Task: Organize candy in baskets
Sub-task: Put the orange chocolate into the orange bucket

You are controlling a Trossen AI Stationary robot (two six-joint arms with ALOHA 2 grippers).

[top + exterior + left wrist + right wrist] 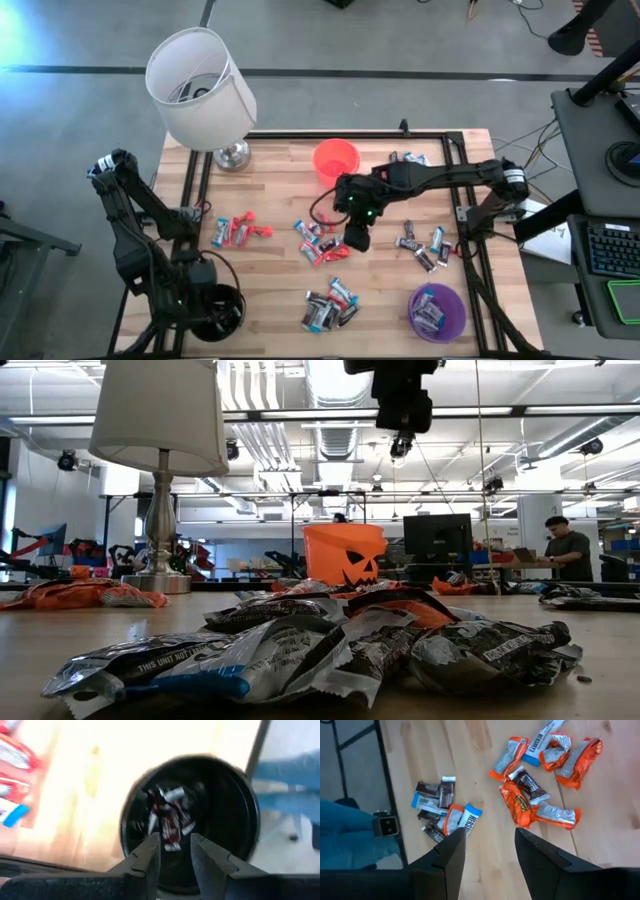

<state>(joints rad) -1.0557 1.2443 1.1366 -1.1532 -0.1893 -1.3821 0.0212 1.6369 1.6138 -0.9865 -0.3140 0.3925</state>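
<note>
My left gripper (175, 851) hangs open over the black basket (200, 820), which stands at the near left (228, 312) with several candies (167, 817) inside. My right gripper (490, 840) is open above the table's middle (355, 238), with nothing between its fingers. Below it lie loose candies: an orange and dark cluster (540, 775) and a blue, dark and orange cluster (442, 807). More candy lies at the left (235, 232), near middle (330, 305) and right (420, 245). The orange basket (335, 160) stands at the far middle, the purple basket (437, 310) at the near right, holding candy.
A white-shaded lamp (200, 90) stands at the far left corner on a metal foot (232, 155). A black frame (470, 190) runs along the table's edges. In the low view, candy wrappers (300, 650) lie close in front, and a person (568, 550) stands in the room behind.
</note>
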